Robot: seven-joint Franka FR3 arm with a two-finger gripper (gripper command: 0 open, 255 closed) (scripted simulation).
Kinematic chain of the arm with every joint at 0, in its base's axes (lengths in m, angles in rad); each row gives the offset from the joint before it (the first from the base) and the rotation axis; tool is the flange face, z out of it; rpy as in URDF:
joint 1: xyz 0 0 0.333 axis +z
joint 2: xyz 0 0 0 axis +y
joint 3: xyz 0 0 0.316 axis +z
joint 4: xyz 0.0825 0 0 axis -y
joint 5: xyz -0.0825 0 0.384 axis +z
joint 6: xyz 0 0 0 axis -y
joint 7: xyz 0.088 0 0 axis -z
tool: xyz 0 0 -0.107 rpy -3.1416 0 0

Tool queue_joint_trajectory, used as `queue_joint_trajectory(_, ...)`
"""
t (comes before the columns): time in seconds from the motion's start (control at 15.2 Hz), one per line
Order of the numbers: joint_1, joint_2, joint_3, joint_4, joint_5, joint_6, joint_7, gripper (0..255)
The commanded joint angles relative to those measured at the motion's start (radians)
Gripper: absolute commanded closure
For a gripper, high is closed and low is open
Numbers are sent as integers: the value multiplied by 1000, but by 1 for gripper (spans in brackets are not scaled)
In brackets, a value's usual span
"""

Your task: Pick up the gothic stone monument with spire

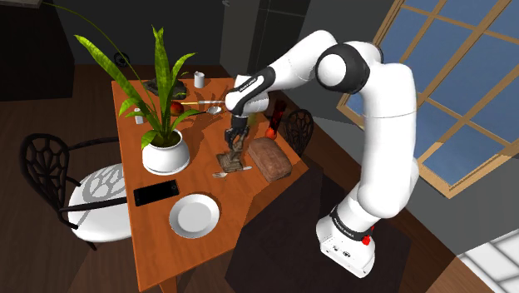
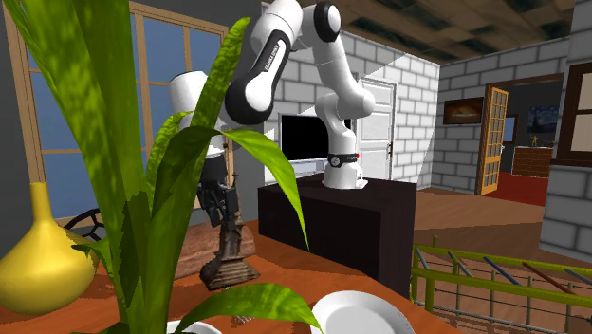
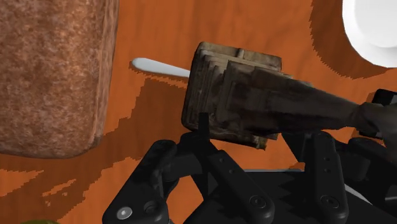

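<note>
From my station, the gripper point(image 1: 239, 133) stands over the monument point(image 1: 235, 156) at the middle of the orange table point(image 1: 150, 225), between the white plant pot point(image 1: 164, 154) and a brown loaf point(image 1: 270, 156). In the wrist view the black fingers point(image 3: 202, 127) are open beside the grey-brown stone shaft point(image 3: 235, 89), its stepped base down by a white utensil point(image 3: 159, 65). The shoulder view gives me a dark phone point(image 1: 155, 192) and a white plate point(image 1: 195, 215); the second exterior view gives a yellow vase point(image 2: 38, 266), green leaves and grey brick walls
</note>
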Motion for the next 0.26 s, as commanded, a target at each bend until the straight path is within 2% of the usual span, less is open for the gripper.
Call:
queue_joint_trajectory(0.0,0,-25,-3,-7,-3,-18,2,255)
queue_joint_trajectory(0.2,1,-38,-4,-9,-5,-28,4,255)
